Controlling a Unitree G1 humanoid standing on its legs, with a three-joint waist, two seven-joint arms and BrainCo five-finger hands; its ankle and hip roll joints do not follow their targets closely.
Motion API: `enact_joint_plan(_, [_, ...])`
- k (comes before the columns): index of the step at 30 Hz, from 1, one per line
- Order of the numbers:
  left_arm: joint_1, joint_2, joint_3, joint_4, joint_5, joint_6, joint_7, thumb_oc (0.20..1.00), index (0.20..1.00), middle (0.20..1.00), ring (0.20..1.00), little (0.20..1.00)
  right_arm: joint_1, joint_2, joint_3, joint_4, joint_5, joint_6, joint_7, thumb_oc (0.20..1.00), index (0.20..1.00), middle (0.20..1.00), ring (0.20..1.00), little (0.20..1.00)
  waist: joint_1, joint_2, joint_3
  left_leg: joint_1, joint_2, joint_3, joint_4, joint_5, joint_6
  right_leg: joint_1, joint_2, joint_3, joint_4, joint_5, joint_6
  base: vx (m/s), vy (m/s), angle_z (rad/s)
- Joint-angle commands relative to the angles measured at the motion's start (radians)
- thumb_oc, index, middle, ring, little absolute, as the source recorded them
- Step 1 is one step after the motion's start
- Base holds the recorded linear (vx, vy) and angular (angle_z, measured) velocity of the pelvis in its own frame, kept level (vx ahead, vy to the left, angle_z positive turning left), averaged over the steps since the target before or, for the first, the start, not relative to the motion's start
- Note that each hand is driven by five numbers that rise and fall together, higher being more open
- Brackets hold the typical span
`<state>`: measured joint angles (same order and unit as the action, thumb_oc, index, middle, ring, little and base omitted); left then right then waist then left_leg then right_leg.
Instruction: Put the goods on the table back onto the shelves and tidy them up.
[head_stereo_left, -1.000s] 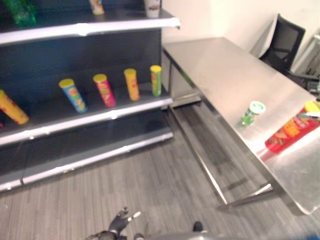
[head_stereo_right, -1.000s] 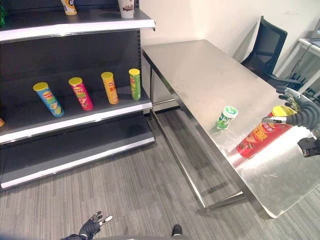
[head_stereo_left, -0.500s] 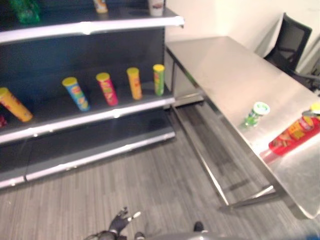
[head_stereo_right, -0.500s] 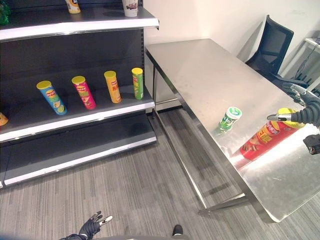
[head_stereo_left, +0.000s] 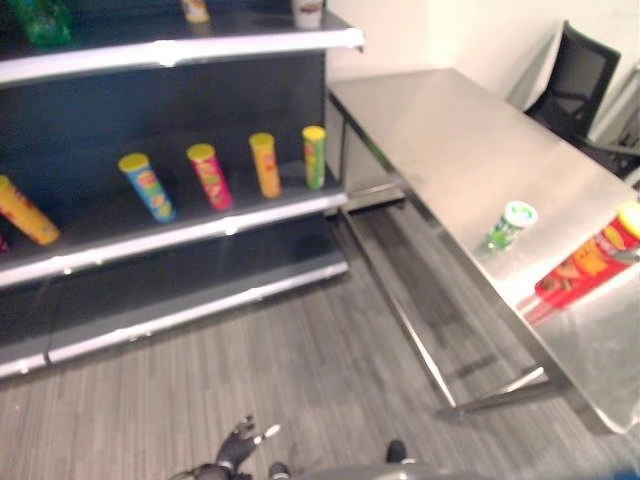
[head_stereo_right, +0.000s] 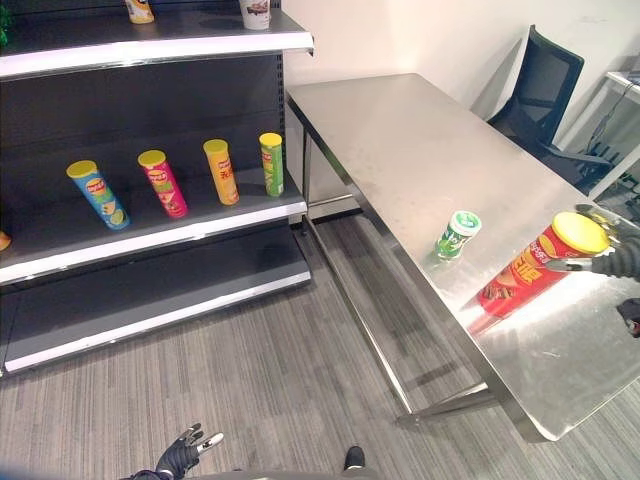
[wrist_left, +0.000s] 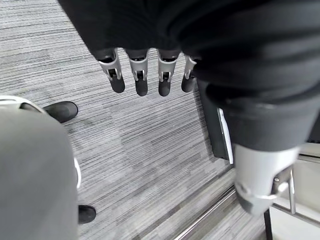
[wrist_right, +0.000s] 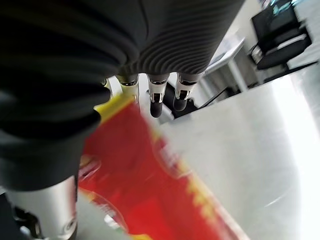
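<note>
The right hand, partly cut off at the picture's edge, is open around the red can near its yellow lid, the can standing on the bench. A green cup stands nearby. The left hand hangs relaxed over the floor.

Both hands, left hand and right hand, have silver fingers with dark rounded tips, a dark ribbed cover, and a silver-grey thumb.

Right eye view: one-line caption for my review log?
Right hand reaches open around the red can, which stands on the steel table, beside a small green cup.
</note>
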<state>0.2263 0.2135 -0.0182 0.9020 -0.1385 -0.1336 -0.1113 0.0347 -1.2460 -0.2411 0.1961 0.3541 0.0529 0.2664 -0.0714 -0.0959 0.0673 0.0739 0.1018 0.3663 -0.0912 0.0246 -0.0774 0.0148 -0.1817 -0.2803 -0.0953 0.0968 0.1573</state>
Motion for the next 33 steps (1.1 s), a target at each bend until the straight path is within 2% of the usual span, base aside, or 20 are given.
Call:
enact_joint_plan(1, [-0.031, 0.015, -0.004, -0.018, -0.025, -0.026, 0.002, 1.000, 1.000, 1.000, 1.000, 1.000, -0.129, -0.036, 0.003, 0.026, 0.016, -0.050, -0.041, 1.000, 1.000, 1.000, 1.000, 1.000, 0.050, -0.023, 0.018, 0.011, 0.008, -0.013, 0.004, 0.020, -0.056, 0.053, -0.018, -0.086, 0.008, 0.035, 0.029, 0.00, 0.000, 0.00])
enact_joint_plan(6, [-0.035, 0.017, -0.001, -0.010, -0.024, -0.026, 0.001, 1.000, 1.000, 1.000, 1.000, 1.000, -0.127, -0.035, -0.001, 0.033, -0.005, -0.043, -0.048, 1.000, 1.000, 1.000, 1.000, 1.000, 0.054, -0.023, 0.019, 0.009, 0.005, -0.019, 0.004, 0.019, -0.056, 0.055, -0.020, -0.089, 0.008, 0.036, 0.030, 0.00, 0.000, 0.00])
enact_joint_plan(8, [-0.029, 0.014, -0.005, -0.016, -0.024, -0.024, -0.002, 1.000, 1.000, 1.000, 1.000, 1.000, -0.107, -0.054, 0.000, 0.041, -0.028, -0.004, -0.023, 1.000, 1.000, 1.000, 1.000, 1.000, 0.056, -0.024, 0.021, 0.008, 0.003, -0.023, 0.004, 0.019, -0.055, 0.056, -0.022, -0.095, 0.008, 0.038, 0.030, 0.00, 0.000, 0.00])
enact_joint_plan(18, [-0.032, 0.020, 0.001, -0.010, -0.021, -0.023, -0.004, 1.000, 1.000, 1.000, 1.000, 1.000, -0.056, -0.060, -0.022, 0.048, -0.041, 0.040, 0.001, 1.000, 1.000, 1.000, 1.000, 1.000, 0.054, -0.031, 0.023, 0.009, 0.002, -0.024, 0.004, 0.018, -0.055, 0.060, -0.023, -0.097, 0.008, 0.037, 0.030, 0.00, 0.000, 0.00])
enact_joint_plan(19, [-0.033, 0.022, 0.002, -0.015, -0.023, -0.023, -0.003, 1.000, 1.000, 1.000, 1.000, 1.000, -0.056, -0.057, -0.019, 0.049, -0.045, 0.045, -0.002, 0.507, 0.507, 0.507, 0.507, 0.507, 0.053, -0.031, 0.023, 0.010, 0.003, -0.023, 0.004, 0.017, -0.056, 0.061, -0.023, -0.098, 0.008, 0.037, 0.029, 0.00, 0.000, 0.00])
enact_joint_plan(20, [-0.033, 0.022, 0.002, -0.015, -0.023, -0.023, -0.003, 1.000, 1.000, 1.000, 1.000, 1.000, -0.056, -0.057, -0.019, 0.049, -0.045, 0.045, -0.002, 0.200, 0.200, 0.200, 0.200, 0.200, 0.052, -0.031, 0.023, 0.010, 0.003, -0.023, 0.004, 0.017, -0.056, 0.061, -0.023, -0.098, 0.008, 0.037, 0.029, 0.00, 0.000, 0.00])
enact_joint_plan(28, [-0.039, 0.030, 0.018, -0.019, -0.019, -0.020, -0.002, 1.000, 1.000, 1.000, 1.000, 1.000, -0.052, -0.039, -0.029, 0.031, -0.057, 0.058, -0.005, 0.200, 0.200, 0.200, 0.200, 0.200, 0.051, -0.034, 0.025, 0.013, 0.006, -0.023, 0.004, 0.019, -0.056, 0.062, -0.021, -0.096, 0.008, 0.036, 0.027, 0.00, 0.000, 0.00])
enact_joint_plan(33, [-0.040, 0.030, 0.034, -0.017, -0.014, -0.013, -0.004, 1.000, 1.000, 1.000, 1.000, 1.000, -0.058, -0.014, -0.055, -0.033, -0.038, 0.027, -0.039, 0.200, 0.200, 0.200, 0.200, 0.200, 0.053, -0.036, 0.023, 0.021, 0.014, -0.032, 0.004, 0.021, -0.060, 0.073, -0.012, -0.095, 0.008, 0.027, 0.019, -0.01, -0.038, 0.00])
